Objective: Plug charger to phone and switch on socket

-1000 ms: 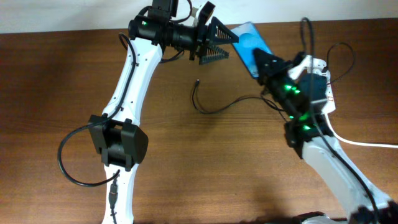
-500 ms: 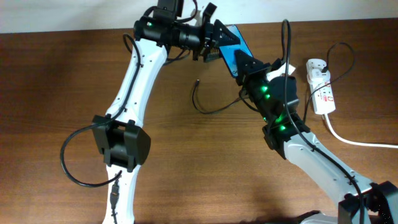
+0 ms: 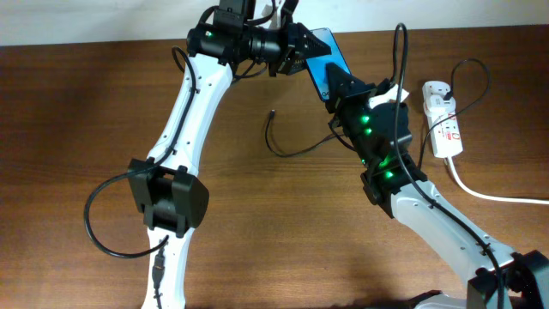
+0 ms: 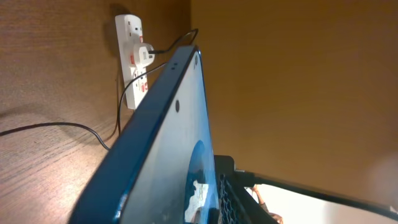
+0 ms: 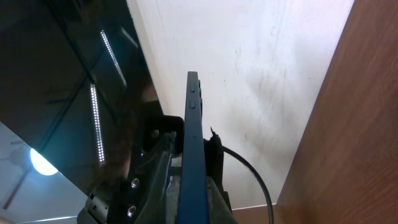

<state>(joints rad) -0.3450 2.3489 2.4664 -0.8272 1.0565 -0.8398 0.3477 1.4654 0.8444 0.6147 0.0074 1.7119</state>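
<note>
The phone, blue-screened, hangs tilted above the back of the table between both grippers. My right gripper is shut on its lower end; in the right wrist view the phone stands edge-on from between my fingers. My left gripper is closing on the upper end, its mesh finger flat against the screen. The charger, a thin black cable, lies loose on the table with its plug tip free. The socket lies at the right, also seen as the socket.
A thick white cord runs from the socket off the right edge. The left arm's elbow sits over the table's left middle, with a black loop of cable beside it. The table's back edge meets a pale wall.
The right arm carried the phone left toward the left gripper, clearing the socket. The left gripper's jaws, wide a second ago, have closed in on the phone's upper end.
</note>
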